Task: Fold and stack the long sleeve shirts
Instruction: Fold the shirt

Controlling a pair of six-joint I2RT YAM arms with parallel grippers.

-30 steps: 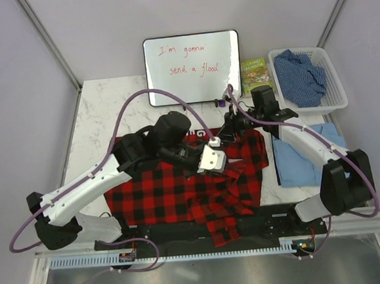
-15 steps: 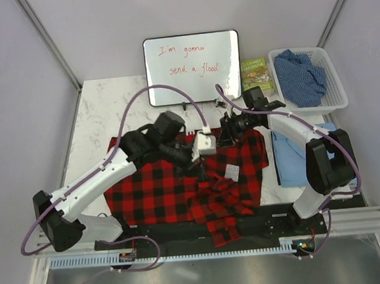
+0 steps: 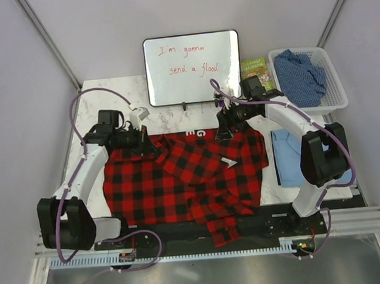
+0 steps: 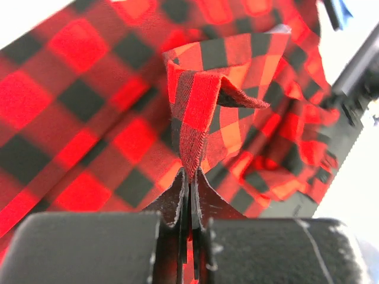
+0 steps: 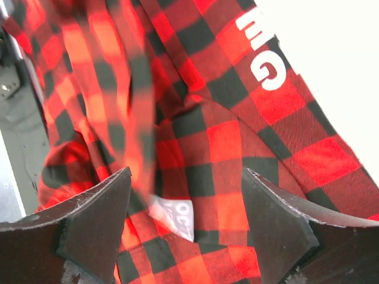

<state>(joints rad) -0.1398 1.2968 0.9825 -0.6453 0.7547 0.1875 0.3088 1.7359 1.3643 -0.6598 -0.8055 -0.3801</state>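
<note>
The red-and-black checked flannel (image 3: 180, 179) lies spread over the middle of the table, white lettering (image 5: 263, 56) near its far edge. My left gripper (image 3: 148, 145) is at its far left corner, shut on a pinched ridge of the flannel (image 4: 195, 118), which runs up into the jaws (image 4: 190, 177). My right gripper (image 3: 225, 134) hovers over the flannel's far right part, open, nothing between its fingers (image 5: 98, 219); a white label (image 5: 173, 216) lies below it. The light blue shirt (image 3: 296, 156) lies folded at the right. The darker blue speckled shirt (image 3: 302, 74) sits crumpled in a basket.
A whiteboard (image 3: 193, 67) with red writing stands at the back centre, a green book (image 3: 256, 75) beside it. The white basket (image 3: 336, 94) is at the back right. The flannel's lower end hangs over the table's near edge (image 3: 223, 231).
My left arm swung from the middle to the far left, drawing the held flannel with it. My right gripper opened wider over the flannel.
</note>
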